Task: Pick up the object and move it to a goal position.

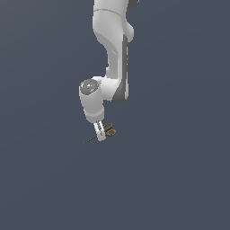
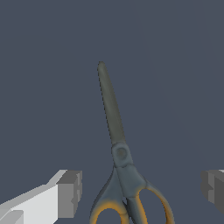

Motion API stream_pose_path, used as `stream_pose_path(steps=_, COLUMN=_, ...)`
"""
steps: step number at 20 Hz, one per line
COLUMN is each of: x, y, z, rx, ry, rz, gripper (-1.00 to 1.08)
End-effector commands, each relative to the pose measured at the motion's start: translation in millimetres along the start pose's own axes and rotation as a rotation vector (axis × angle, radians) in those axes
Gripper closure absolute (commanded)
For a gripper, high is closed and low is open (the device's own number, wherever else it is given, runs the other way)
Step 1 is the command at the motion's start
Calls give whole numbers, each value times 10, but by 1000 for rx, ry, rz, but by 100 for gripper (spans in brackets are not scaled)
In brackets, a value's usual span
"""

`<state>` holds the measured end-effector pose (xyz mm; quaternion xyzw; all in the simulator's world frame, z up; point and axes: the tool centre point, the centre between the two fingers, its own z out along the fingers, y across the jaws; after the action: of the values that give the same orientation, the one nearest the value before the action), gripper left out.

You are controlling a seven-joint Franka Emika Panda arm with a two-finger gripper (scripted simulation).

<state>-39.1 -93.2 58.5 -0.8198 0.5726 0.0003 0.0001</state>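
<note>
End effector (image 2: 141,192) spread apart, straddling scissors (image 2: 117,144): thin dark closed blades, orange-yellow ring handles.

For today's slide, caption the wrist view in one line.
Open gripper straddling the closed scissors near their pivot.

Glossy white arm (image 1: 110,36), grey joint cap, grey-padded pincer (image 2: 142,192).

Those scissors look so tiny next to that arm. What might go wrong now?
The hand is open, its fingers on either side of the scissors near the pivot and handles. Closing there, it may pinch a thin, slippery part, so the scissors could twist or slip out. The long blade could also tip down once lifted.
</note>
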Motion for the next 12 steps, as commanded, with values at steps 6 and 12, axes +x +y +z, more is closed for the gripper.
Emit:
stream_pose_path(steps=6, x=2, y=4, z=55, rx=0, ry=0, rz=4, gripper=-92)
stream_pose_path(steps=12, x=0, y=14, z=319, rx=0, ry=0, rz=8, gripper=-92)
